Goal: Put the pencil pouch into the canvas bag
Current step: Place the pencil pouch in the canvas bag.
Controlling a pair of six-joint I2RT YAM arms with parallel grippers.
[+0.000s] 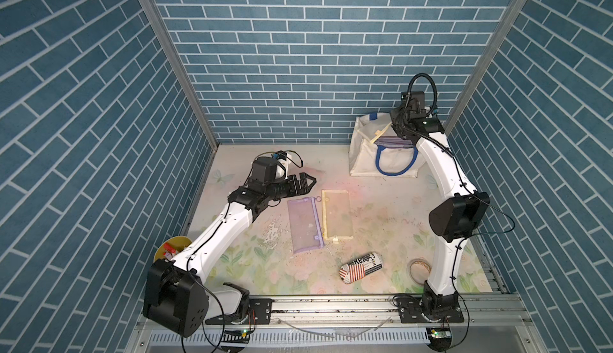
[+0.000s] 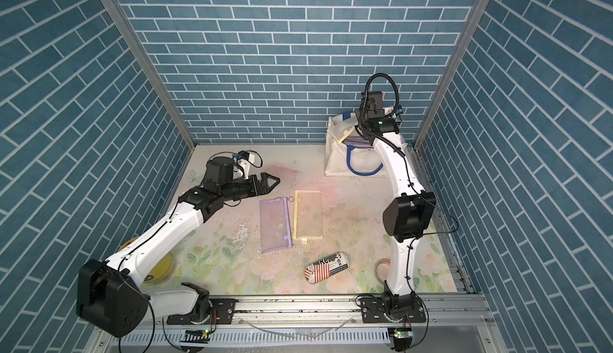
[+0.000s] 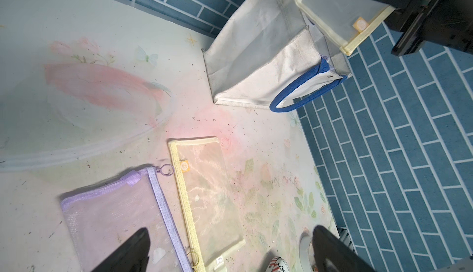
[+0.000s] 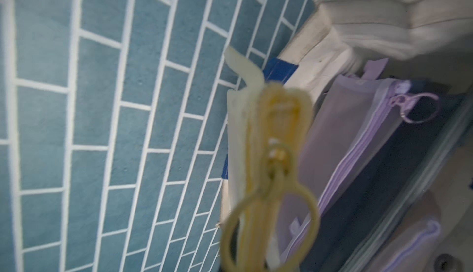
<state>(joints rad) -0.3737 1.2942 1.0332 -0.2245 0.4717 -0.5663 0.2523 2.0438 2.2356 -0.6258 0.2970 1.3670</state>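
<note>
At upper right of both top views, yellow-edged pencil pouch pinched in the tightly pressed-together right gripper, dangling at the open mouth of the canvas bag; left gripper spread wide and empty at left centre, well apart.

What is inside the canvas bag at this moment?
Purple mesh pouches stand inside the canvas bag; a yellow-trimmed pouch hangs at its mouth. The bag's bottom is covered.

One canvas bag, one printed pouch, two mesh pouches flat on the table.
</note>
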